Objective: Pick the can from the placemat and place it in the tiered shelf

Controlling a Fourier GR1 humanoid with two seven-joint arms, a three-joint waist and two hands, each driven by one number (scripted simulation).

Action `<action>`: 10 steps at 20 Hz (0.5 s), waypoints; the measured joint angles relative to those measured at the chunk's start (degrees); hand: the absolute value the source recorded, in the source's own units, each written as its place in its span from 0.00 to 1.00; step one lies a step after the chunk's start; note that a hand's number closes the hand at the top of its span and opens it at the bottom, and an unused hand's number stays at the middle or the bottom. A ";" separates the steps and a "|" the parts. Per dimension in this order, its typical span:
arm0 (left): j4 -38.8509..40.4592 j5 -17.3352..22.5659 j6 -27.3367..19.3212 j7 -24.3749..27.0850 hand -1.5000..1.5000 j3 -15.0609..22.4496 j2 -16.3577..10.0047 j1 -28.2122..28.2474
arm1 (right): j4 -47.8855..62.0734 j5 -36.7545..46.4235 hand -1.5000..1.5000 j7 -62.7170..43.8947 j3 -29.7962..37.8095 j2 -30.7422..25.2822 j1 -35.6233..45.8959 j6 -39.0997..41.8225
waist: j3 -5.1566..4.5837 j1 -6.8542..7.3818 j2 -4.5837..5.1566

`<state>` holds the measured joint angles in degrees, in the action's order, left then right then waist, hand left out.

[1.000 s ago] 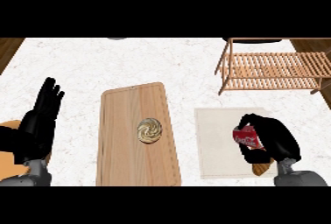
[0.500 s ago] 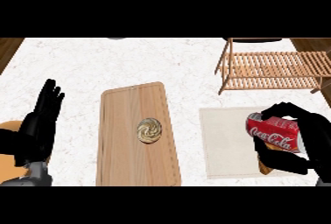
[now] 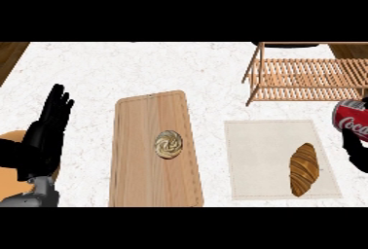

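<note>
A red can [image 3: 351, 119] with white lettering hangs at the view's right edge, above the counter and just past the right side of the pale placemat [image 3: 262, 146]. My right hand [image 3: 355, 151] is curled round it, mostly cut off by the edge. The wooden tiered shelf [image 3: 302, 73] stands at the back right, just beyond the can. A croissant [image 3: 303, 168] lies on the placemat's right half. My left hand [image 3: 46, 131] rests open at the left edge, fingers up.
A long wooden cutting board [image 3: 137, 160] lies in the middle with a round swirled pastry [image 3: 168, 144] on it. An orange round object [image 3: 14, 170] shows partly behind my left forearm. The wooden floor beyond the counter is at the far left.
My right hand has lifted the can off the placemat and carried it right and towards the shelf, uncovering the croissant. The left hand has stayed put.
</note>
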<state>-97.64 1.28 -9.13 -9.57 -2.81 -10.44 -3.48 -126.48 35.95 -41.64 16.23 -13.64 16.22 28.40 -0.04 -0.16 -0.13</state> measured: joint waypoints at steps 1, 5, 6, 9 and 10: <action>0.49 -0.19 -0.17 0.51 0.50 0.08 0.45 -0.10 | 0.24 -0.93 1.00 -0.95 1.40 -0.85 1.24 0.39 | 0.01 0.02 0.02; 0.55 -0.47 0.21 -0.75 0.50 -0.44 0.26 -1.42 | 4.89 -2.31 1.00 1.57 5.30 -3.95 3.09 -1.31 | 0.01 0.14 0.08; 1.67 -0.80 0.07 -0.28 0.50 -0.39 0.59 -2.14 | 6.44 -1.86 1.00 2.36 5.49 -4.28 3.53 -2.42 | 0.03 0.15 0.10; 0.90 -1.14 0.04 -0.98 0.50 -0.23 0.87 -2.21 | 13.03 -1.44 1.00 4.65 6.78 -6.10 6.78 -5.40 | 0.03 0.37 0.15; 0.94 -1.74 -0.37 -0.92 0.50 0.18 1.34 -2.19 | 15.49 -0.75 1.00 6.17 6.75 -6.41 7.20 -6.88 | 0.03 0.41 0.16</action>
<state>-96.70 -0.46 -9.50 -10.49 -2.64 -9.10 -5.67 -110.99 35.20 -35.47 22.98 -20.05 23.42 21.52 -0.01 0.25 0.03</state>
